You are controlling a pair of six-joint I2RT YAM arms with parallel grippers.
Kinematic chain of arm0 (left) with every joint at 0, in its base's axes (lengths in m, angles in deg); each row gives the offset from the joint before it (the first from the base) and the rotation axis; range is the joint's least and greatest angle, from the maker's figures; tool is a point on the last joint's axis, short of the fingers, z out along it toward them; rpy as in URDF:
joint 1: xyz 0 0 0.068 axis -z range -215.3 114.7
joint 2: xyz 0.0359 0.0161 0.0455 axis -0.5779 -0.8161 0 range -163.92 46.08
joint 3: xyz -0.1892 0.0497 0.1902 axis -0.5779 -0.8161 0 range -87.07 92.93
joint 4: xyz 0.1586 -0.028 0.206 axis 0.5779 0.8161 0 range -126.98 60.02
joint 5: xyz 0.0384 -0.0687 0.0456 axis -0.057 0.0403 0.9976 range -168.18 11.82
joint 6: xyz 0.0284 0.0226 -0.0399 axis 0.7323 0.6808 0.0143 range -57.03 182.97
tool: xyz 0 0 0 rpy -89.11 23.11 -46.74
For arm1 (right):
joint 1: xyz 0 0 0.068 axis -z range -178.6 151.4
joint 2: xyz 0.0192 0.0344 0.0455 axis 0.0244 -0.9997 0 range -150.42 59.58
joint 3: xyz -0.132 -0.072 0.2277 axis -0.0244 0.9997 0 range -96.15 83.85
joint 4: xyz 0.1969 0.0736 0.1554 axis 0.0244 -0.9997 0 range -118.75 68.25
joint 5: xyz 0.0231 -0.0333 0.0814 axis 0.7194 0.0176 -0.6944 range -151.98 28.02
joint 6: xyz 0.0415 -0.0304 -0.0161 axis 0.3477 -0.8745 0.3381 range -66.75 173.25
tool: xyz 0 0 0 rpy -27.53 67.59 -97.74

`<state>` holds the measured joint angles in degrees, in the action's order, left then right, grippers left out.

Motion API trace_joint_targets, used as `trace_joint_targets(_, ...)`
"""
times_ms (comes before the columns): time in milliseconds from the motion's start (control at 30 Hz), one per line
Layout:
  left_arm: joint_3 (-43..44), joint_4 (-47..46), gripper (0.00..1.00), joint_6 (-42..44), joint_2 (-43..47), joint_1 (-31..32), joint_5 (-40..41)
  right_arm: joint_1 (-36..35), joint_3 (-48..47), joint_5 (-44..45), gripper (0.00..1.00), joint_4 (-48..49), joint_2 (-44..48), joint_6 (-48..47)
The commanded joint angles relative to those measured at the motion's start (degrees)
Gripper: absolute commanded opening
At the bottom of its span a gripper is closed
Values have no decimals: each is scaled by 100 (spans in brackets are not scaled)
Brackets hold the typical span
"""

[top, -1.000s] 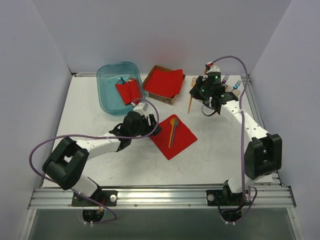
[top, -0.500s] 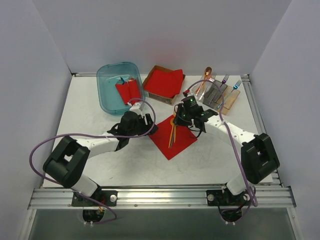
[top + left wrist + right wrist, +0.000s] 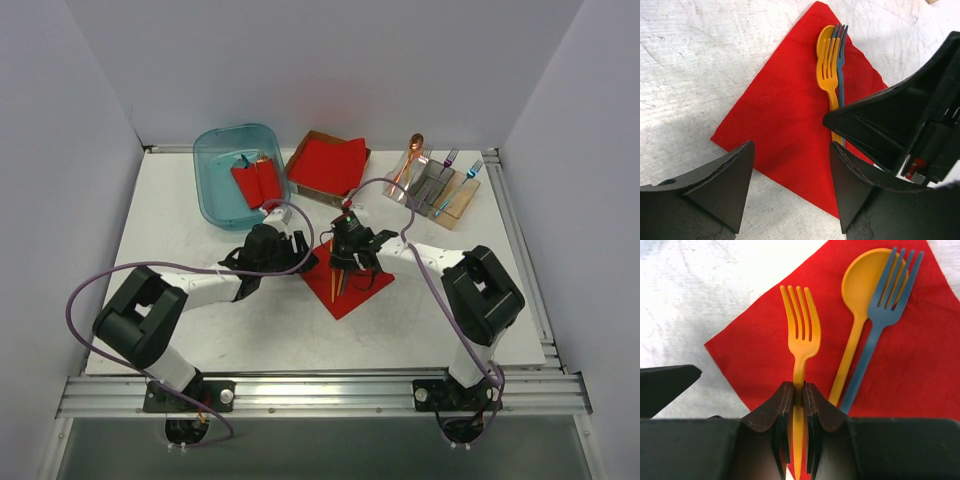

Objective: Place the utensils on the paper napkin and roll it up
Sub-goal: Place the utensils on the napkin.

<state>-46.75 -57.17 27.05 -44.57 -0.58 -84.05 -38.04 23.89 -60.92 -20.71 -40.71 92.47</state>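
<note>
The right gripper (image 3: 346, 266) hangs low over the red paper napkin (image 3: 358, 296), with a thin orange utensil (image 3: 334, 290) showing just under it (too small to see more). The left gripper (image 3: 304, 255) is at the napkin's left edge.

Plain grey walls (image 3: 300, 70) (three sides) enclose a scuffed white table (image 3: 400, 320).

A blue tub (image 3: 215, 190) holding red rolls (image 3: 256, 182) sits beside a cardboard napkin box (image 3: 318, 192).
</note>
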Motion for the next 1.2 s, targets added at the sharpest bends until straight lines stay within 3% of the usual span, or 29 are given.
trace_joint_targets(0, 170, -117, 70, -3, 39, -9, 15, -37, -270, 360, 0, 72, 1, 94)
trace_joint_targets(1167, 266, -399, 69, -126, -366, 53, -204, 279, -156, 509, 3, 81, -316, -266)
